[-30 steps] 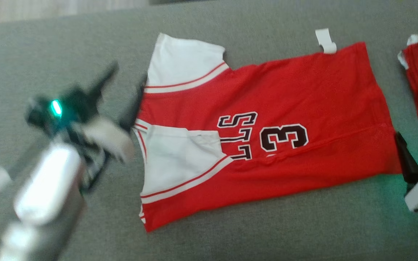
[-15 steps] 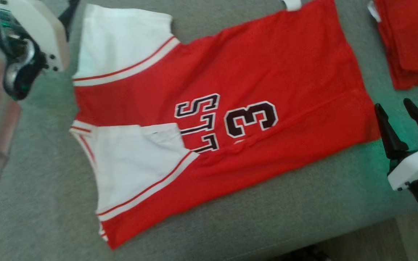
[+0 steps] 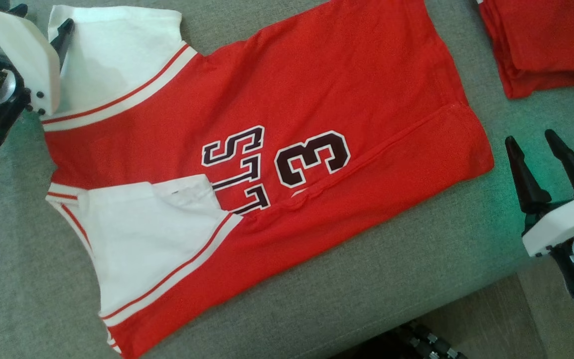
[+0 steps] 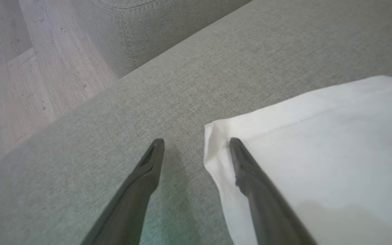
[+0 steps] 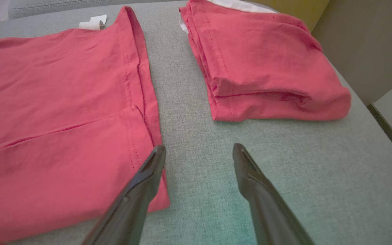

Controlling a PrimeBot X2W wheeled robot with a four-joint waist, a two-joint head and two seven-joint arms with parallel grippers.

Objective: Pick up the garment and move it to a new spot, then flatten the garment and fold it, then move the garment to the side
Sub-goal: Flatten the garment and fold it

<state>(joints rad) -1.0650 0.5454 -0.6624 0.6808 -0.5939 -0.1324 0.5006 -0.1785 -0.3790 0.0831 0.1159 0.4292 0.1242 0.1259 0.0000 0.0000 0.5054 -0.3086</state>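
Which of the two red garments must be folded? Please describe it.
On the grey fabric cushion, find the flat red jersey in the middle. Unlike the plain red folded garment beside it, it has white sleeves and a black number 3.

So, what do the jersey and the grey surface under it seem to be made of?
The jersey looks like soft, matte knit cloth, perhaps cotton or a blend: it creases and has stitched hems. The grey surface looks like coarse woven upholstery, with a flecked weave.
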